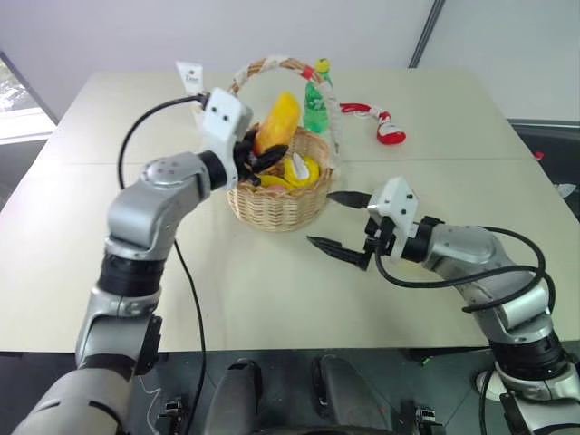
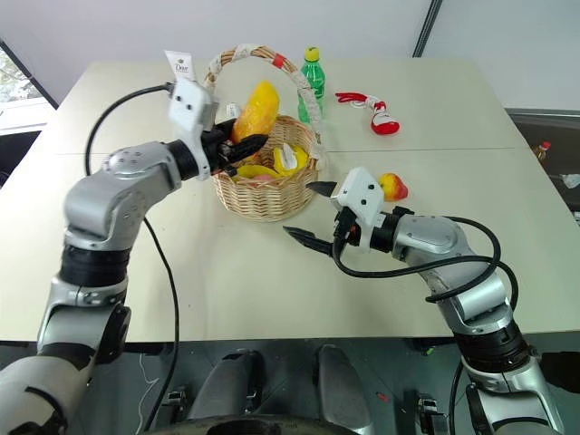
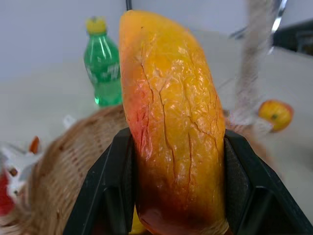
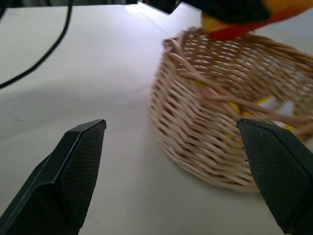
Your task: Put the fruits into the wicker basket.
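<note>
An orange-yellow mango (image 3: pixel 171 112) stands upright between the fingers of my left gripper (image 1: pixel 257 154), which is opening just above the wicker basket (image 1: pixel 276 207), at its left rim. Yellow fruits (image 1: pixel 301 169) lie inside the basket. A red-and-yellow apple (image 2: pixel 392 187) rests on the table to the right of the basket, behind my right hand. My right gripper (image 1: pixel 324 219) hangs wide open with nothing in it, low over the table at the basket's right front side, pointing at its woven wall (image 4: pixel 215 142).
A green bottle with a yellow cap (image 1: pixel 315 104) stands right behind the basket. A red-and-white curved item (image 1: pixel 385 127) lies at the back right, and a white tube (image 1: pixel 190 77) stands at the back left. A black cable trails from my left arm.
</note>
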You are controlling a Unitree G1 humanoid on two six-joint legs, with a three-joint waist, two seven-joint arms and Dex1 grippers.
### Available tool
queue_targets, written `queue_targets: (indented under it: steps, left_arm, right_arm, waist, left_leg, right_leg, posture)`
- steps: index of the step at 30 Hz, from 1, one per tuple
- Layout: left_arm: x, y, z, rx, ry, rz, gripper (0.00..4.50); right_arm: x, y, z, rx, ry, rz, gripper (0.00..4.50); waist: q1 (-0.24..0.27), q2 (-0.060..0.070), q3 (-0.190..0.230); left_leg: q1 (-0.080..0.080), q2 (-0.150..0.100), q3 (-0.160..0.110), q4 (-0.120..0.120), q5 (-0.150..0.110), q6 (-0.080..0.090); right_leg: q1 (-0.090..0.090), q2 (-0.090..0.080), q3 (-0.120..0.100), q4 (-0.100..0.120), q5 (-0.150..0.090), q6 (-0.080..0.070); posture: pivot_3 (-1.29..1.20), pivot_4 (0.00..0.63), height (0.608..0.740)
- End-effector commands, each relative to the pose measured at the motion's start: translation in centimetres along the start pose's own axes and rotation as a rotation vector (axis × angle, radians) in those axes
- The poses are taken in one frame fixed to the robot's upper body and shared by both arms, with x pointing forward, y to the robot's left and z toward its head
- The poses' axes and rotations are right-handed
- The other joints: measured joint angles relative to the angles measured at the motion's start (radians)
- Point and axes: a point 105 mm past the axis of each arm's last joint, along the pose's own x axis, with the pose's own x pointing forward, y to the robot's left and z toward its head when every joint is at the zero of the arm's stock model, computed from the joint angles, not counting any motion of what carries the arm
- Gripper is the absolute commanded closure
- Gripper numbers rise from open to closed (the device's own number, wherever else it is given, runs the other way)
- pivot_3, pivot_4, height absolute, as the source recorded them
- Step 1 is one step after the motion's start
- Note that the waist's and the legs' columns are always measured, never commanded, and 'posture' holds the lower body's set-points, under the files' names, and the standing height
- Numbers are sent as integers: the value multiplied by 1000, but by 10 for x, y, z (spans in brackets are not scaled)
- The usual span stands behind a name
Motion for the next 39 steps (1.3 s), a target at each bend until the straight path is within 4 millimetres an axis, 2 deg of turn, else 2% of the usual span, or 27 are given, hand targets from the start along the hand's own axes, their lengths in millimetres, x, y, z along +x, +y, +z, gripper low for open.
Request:
queue_targets:
  steps: [1, 3, 4, 7, 9, 12, 15, 20, 25, 28, 30, 31, 32, 34, 36, 37, 39]
  left_arm:
    - [1, 3, 13, 47, -39, -6, 802]
    - [0, 7, 15, 47, -50, 1, 73]
    - [-1, 8, 16, 47, -56, 4, 73]
    - [-16, 6, 34, 36, -180, -48, 73]
    - [-24, 1, 38, 59, -222, -87, 73]
    - [-40, -16, 24, 135, -199, -188, 73]
    - [-47, -29, 12, 148, -154, -243, 73]
    - [-53, -45, 1, 159, -118, -287, 73]
    - [-52, -50, -5, 149, -109, -281, 73]
    - [-51, -51, -6, 143, -108, -276, 0]
    - [-51, -50, -6, 142, -107, -272, 0]
    - [-51, -49, -7, 141, -107, -270, 0]
    - [-51, -48, -7, 140, -107, -268, 0]
    - [-52, -42, -6, 135, -120, -240, 0]
    - [-56, -33, -6, 101, -139, -200, 0]
    - [-60, -26, -7, 82, -149, -175, 0]
    - [-75, -8, -10, 40, -173, -102, 0]
  right_arm:
    - [-9, -12, 8, -45, -26, -107, 0]
    - [-19, -29, 3, -42, 1, -209, 0]
    - [-22, -35, 2, -41, 9, -241, 0]
    - [-43, -76, -15, -12, 87, -456, 0]
    - [-49, -91, -23, 23, 119, -530, 0]
    - [-56, -124, -48, 163, 181, -707, 0]
    - [-56, -138, -68, 252, 233, -771, 0]
    - [-49, -141, -83, 304, 277, -747, 0]
    - [-44, -138, -96, 339, 320, -724, 0]
    - [-42, -136, -98, 323, 330, -712, 869]
    - [-41, -135, -96, 310, 329, -710, 1912]
    - [-40, -134, -95, 300, 330, -710, 2324]
    - [-40, -134, -94, 283, 332, -711, 2544]
    - [-39, -133, -84, 189, 326, -683, 2568]
    - [-32, -123, -64, 48, 290, -595, 2568]
    - [-26, -112, -49, -48, 255, -509, 2568]
    - [-10, -68, -10, -214, 122, -253, 2568]
  waist:
    - [-1, 0, 0]
    - [1, 0, 0]
    - [2, 0, 0]
    - [4, 0, 0]
    - [4, 0, 0]
    - [-4, 1, 0]
    - [-2, 2, 0]
    - [4, 2, 0]
    - [2, 2, 0]
    - [-2, 2, 0]
    - [-2, 2, 0]
    - [-2, 2, 0]
    - [-2, 2, 0]
    - [-2, 2, 0]
    - [-1, 2, 0]
    - [-1, 2, 0]
    - [-5, 3, 1]
  left_leg:
    - [0, 1, 0, 0, 0, 0]
    - [0, 1, 0, 1, 0, 0]
    - [0, 1, 0, 1, 0, 0]
    - [0, 0, 1, 3, 0, -1]
    - [0, 0, 1, 3, 0, -1]
    - [2, 0, 2, 1, 1, -1]
    - [2, 1, 3, 1, 1, -2]
    - [1, 0, 4, 1, 1, -2]
    - [1, 0, 4, 1, 1, -1]
    - [1, 0, 4, 1, 1, -1]
    - [2, 0, 4, 1, 1, -1]
    - [2, 0, 4, 1, 1, -1]
    - [2, 0, 4, 1, 1, -1]
    - [2, 0, 4, 1, 1, -1]
    - [2, 0, 3, 1, 1, -1]
    - [1, 0, 3, 1, 1, -1]
    - [1, 0, 3, 1, 1, -1]
  right_leg:
    - [0, 0, 0, 0, 0, 0]
    - [0, 0, 0, 1, 0, 0]
    - [0, -1, 0, 1, 0, 0]
    - [2, -2, 0, 1, 0, 0]
    - [2, -2, 0, 1, 0, 1]
    - [2, -2, 1, 1, 0, 0]
    - [1, -1, 2, 2, 0, 0]
    - [2, -2, 1, 1, 0, 0]
    - [2, -2, 1, 1, 0, 0]
    - [2, -1, 1, 2, 0, 0]
    - [2, -1, 2, 2, 0, 0]
    - [2, -1, 2, 2, 0, 0]
    - [2, -1, 2, 2, 0, 0]
    - [2, -1, 2, 2, 0, 0]
    - [2, -1, 1, 2, 0, 0]
    - [1, -1, 1, 2, 0, 0]
    - [0, -2, 2, 2, 0, 0]
  posture:
    - [0, 150, 740]
    - [0, 150, 740]
    - [0, 150, 740]
    - [0, 150, 740]
    - [0, 150, 740]
    - [0, 150, 740]
    - [0, 150, 740]
    - [0, 150, 740]
    - [0, 150, 740]
    - [0, 150, 740]
    - [0, 150, 740]
    - [0, 150, 740]
    - [0, 150, 740]
    - [0, 150, 740]
    - [0, 150, 740]
    - [0, 150, 740]
    - [0, 150, 740]
